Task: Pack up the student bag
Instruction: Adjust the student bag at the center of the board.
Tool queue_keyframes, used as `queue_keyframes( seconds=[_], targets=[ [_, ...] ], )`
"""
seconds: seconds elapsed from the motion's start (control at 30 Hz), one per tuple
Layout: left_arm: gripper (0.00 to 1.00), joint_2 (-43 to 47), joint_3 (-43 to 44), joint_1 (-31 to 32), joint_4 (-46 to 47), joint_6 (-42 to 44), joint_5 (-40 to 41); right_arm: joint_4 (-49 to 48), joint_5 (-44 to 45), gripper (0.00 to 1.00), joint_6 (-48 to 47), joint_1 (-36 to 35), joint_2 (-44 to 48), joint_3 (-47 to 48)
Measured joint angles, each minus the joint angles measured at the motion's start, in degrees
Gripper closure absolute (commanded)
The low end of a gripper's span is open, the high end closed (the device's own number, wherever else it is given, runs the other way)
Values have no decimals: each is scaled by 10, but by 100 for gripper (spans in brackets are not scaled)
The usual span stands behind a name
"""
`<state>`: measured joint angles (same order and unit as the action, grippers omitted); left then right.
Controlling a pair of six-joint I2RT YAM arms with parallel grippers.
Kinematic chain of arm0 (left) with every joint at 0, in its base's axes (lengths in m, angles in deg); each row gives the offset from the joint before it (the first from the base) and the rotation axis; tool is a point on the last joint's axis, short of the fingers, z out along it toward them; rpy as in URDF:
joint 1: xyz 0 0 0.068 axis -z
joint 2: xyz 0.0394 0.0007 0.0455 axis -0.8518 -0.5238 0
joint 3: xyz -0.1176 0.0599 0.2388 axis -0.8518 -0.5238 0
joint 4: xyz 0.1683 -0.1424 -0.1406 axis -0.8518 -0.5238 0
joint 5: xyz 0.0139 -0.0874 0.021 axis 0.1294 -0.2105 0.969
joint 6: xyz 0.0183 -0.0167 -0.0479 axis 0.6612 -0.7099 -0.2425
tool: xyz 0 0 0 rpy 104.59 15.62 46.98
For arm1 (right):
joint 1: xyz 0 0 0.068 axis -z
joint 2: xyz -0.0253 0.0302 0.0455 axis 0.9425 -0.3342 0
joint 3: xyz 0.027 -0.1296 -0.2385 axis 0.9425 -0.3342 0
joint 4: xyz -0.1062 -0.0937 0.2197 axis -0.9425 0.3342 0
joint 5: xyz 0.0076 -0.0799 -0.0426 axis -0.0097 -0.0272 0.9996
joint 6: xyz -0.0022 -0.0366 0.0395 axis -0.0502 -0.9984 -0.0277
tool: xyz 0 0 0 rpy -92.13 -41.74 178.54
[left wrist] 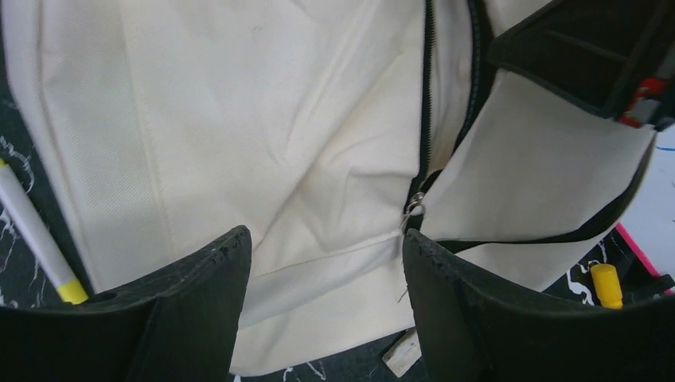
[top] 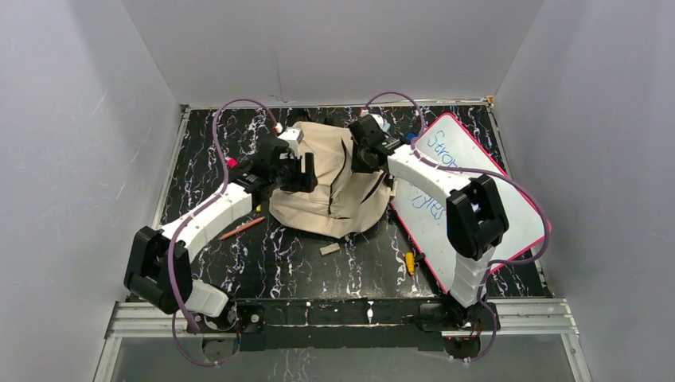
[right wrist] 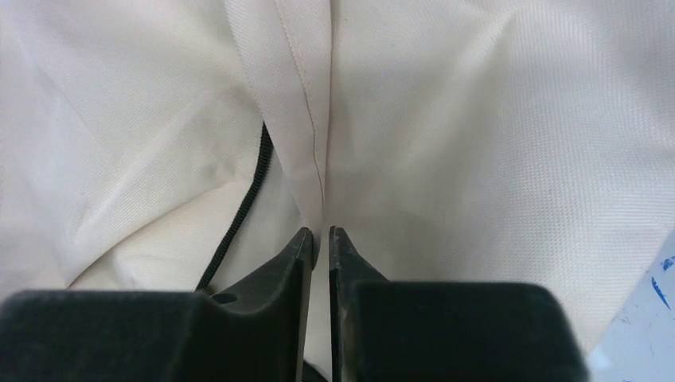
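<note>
Student bag [top: 334, 191] lies on the desk [top: 302, 263], right end effector [right wrist: 320, 232] clenched on a fold of its fabric, left end effector [left wrist: 325, 239] released above its left side.

White-shelled left arm [top: 208, 219], 8 o'clock, and right arm [top: 434, 179], 4 o'clock: black joints, looping purple cables [top: 215, 142]; left gripper [left wrist: 325, 239] and right gripper [right wrist: 318, 232] black.

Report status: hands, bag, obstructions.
Left hand open over student bag. Right hand shut on bag fold. Pencil, whiteboard outside bag; nothing seen blocking.
</note>
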<state>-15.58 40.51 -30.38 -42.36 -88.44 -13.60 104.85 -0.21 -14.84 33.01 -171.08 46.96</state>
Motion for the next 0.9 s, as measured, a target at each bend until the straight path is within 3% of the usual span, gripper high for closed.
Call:
queue_keyframes(
  seconds=[0.17,0.43,0.63,0.77,0.9],
  targets=[
    [29,-47,52,39,3,28,0,-40,-71,97,2,33,0,-42],
    [27,-155,140,90,8,97,24,-108,-201,99,17,88,0,-98],
    [27,-219,179,111,2,144,76,-129,-242,100,23,101,3,-114],
    [32,-252,194,119,-5,179,118,-139,-253,100,25,105,9,-121],
    [42,-272,206,128,-11,210,162,-144,-262,100,25,108,13,-127]
  ],
)
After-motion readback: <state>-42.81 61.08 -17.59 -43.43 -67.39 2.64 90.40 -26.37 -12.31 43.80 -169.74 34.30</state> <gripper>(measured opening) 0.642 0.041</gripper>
